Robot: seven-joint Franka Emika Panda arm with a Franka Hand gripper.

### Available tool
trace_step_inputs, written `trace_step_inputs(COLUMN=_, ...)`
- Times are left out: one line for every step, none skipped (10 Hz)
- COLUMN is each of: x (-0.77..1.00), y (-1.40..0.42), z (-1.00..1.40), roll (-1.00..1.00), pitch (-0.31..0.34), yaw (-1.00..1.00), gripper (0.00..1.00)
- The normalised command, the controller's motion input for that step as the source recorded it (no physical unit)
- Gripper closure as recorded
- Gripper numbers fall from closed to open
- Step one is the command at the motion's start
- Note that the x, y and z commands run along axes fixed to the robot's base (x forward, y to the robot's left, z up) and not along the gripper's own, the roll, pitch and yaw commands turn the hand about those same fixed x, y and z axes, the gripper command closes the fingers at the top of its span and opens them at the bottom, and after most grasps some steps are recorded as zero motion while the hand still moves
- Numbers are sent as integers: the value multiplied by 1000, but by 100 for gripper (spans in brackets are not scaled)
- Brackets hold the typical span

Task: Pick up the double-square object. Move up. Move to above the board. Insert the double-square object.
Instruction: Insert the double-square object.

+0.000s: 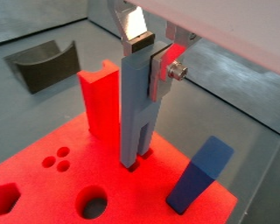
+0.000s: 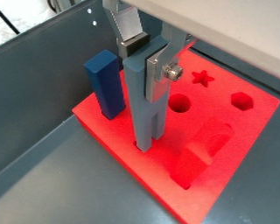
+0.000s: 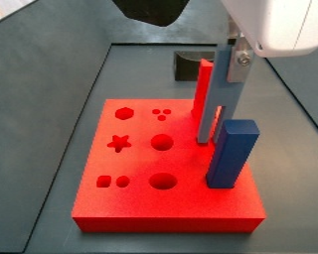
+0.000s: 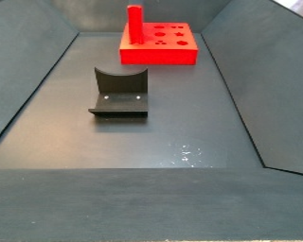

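in a side view, from the left: the board (image 3: 128, 203) shows its star, circle and square holes open on the left part of its top. next comes the red post (image 3: 203, 99), upright in the board. just right of it is the rod (image 3: 221, 94), also upright, its lower end at the board's top just behind the blue post (image 3: 231, 154), which stands in the board nearest the camera. the gripper (image 3: 234, 55) hangs at the rod's upper end, under the white wrist housing at the top right.

both wrist views show the silver fingers (image 1: 133, 31) pinching the rod (image 1: 140, 109) near its top; the rod's foot meets the board (image 2: 230, 140) at a hole, apparently already a little way in, though how deep i cannot tell. the red post (image 1: 99, 103) is just beside the rod, the blue post (image 2: 104, 83) near it on the other side.

the wider side view shows the fixture (image 4: 118, 92) on the floor, well apart from the board (image 4: 161, 52); the gripper does not show there.

step in hand, as i judge it: the insertion. the next move calls for a straight downward push with the rod kept vertical, clear of both neighbouring posts, then letting go.
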Motion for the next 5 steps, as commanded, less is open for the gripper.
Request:
trace_step_inputs(x=-77, y=-80, z=-291, roll=-4, pitch=27, yaw=-166, gripper=100)
trace_step_inputs(x=-31, y=-6, z=-426, roll=-56, pitch=21, yaw=0, gripper=100)
trace_step_inputs(x=-97, y=0, z=-563, roll=0, pitch=10, yaw=54, gripper=100)
trace_step_inputs(x=-83, y=0, z=-566, roll=10, pitch=1, yaw=117, gripper=100)
trace_step_inputs(x=-6, y=0, z=-494, roll=30, pitch=6, yaw=94, gripper=100)
